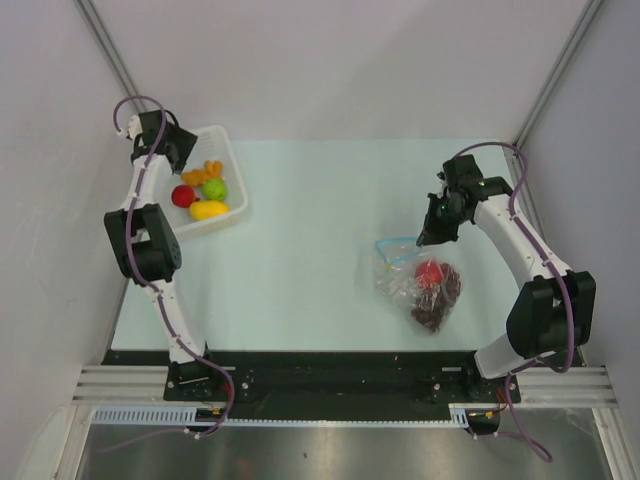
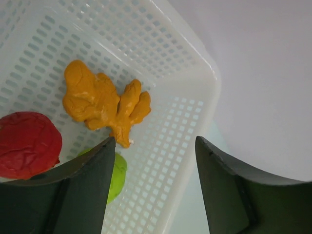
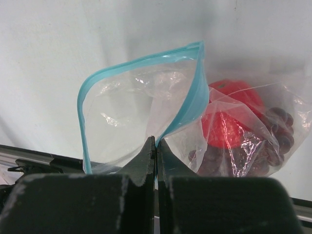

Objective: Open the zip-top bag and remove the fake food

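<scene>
The zip-top bag [image 1: 408, 268] lies on the table at the right with its teal zip mouth [image 3: 192, 105] gaping open. A red fruit [image 3: 225, 114] and dark grapes [image 3: 278, 131] are still inside it. My right gripper [image 3: 156, 142] is shut on the bag's zip edge, seen from above as the right gripper [image 1: 433, 233]. My left gripper [image 2: 155, 146] hangs open and empty over the white basket [image 2: 195, 97]. In that basket lie an orange piece [image 2: 100, 102], a red fruit [image 2: 27, 144] and a green fruit [image 2: 118, 173]. A yellow piece [image 1: 208, 210] lies there too.
The white perforated basket [image 1: 236, 178] stands at the table's far left corner, against the left wall. The left gripper [image 1: 178, 148] is above its far rim. Pale table surface lies between basket and bag. Frame posts rise at both back corners.
</scene>
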Controlling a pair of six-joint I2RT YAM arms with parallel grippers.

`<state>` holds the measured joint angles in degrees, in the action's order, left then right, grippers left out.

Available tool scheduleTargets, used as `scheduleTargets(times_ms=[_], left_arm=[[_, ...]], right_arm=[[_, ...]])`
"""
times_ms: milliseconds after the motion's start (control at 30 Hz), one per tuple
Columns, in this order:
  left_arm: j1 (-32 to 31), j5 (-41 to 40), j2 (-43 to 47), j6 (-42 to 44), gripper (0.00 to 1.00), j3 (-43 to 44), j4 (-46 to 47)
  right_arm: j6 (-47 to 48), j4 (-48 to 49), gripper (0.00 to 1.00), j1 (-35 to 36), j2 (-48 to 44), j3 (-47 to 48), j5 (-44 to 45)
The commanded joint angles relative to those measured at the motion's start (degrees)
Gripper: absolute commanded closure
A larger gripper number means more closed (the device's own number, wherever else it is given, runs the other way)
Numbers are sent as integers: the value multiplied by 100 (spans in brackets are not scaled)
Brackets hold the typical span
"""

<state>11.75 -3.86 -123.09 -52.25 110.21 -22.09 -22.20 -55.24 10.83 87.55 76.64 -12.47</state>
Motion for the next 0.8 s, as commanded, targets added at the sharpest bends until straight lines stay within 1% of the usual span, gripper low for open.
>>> scheduleTargets(times_ms=[0, 33, 67, 100, 133, 167, 233, 267, 300, 333, 367, 400, 433, 467, 500, 567, 600, 667, 700, 767], left_arm=[[-278, 332, 1110, 846, 33, -675, 152], [-452, 533, 1416, 926, 34, -868, 317], [-559, 648, 1541, 997, 34, -1279, 432], [-690, 876, 1690, 1102, 34, -1466, 512], [-979, 991, 1918, 1155, 35, -1633, 617], [-1121, 1131, 2033, 1208, 35, -1974, 705], [-1742, 1683, 2244, 1296, 38, -2310, 1056], [-1929, 1887, 2428, 1270, 40, -2625, 1179], [-2113, 2115, 2499, 1113, 44, -2802, 1537], [-2472, 2596, 2552, 1016, 46, -2960, 1723], [-2667, 2766, 2622, 902, 50, -3153, 1838], [-3069, 2872, 2658, 883, 56, -3207, 1927], [-3273, 3134, 2676, 874, 57, -3225, 1953], [-3458, 3224, 2676, 874, 57, -3217, 1945], [-3799, 3294, 2685, 874, 63, -3199, 1858], [-4135, 3400, 2693, 813, 67, -3216, 1813], [-4441, 3435, 2694, 804, 68, -3225, 1796], [-4759, 3462, 2694, 787, 73, -3269, 1752], [-5039, 3453, 2667, 769, 73, -3296, 1734], [-5287, 3340, 2650, 734, 75, -3375, 1717]], right_arm=[[110, -57, 100, 156, -212, 237, 52], [110, -57, 100, 174, -247, 237, 52], [110, -48, 100, 191, -264, 237, 26], [110, -57, 100, 200, -291, 237, 17], [119, -57, 100, 209, -308, 237, -1], [119, -48, 100, 235, -309, 237, -45], [180, -74, 100, 262, -326, 237, -71], [207, -92, 100, 305, -317, 237, -115], [250, -118, 100, 323, -317, 237, -141], [268, -144, 100, 349, -317, 237, -150], [286, -153, 100, 402, -352, 237, -159], [312, -145, 100, 428, -370, 237, -168], [295, -119, 100, 455, -405, 237, -203], [295, -101, 100, 481, -466, 237, -221], [269, -66, 100, 525, -510, 237, -230], [190, -48, 100, 587, -607, 237, -238], [163, -65, 100, 630, -633, 237, -230], [75, -74, 100, 692, -703, 237, -247], [49, -83, 100, 745, -730, 229, -256], [-56, -101, 100, 771, -791, 228, -265]])
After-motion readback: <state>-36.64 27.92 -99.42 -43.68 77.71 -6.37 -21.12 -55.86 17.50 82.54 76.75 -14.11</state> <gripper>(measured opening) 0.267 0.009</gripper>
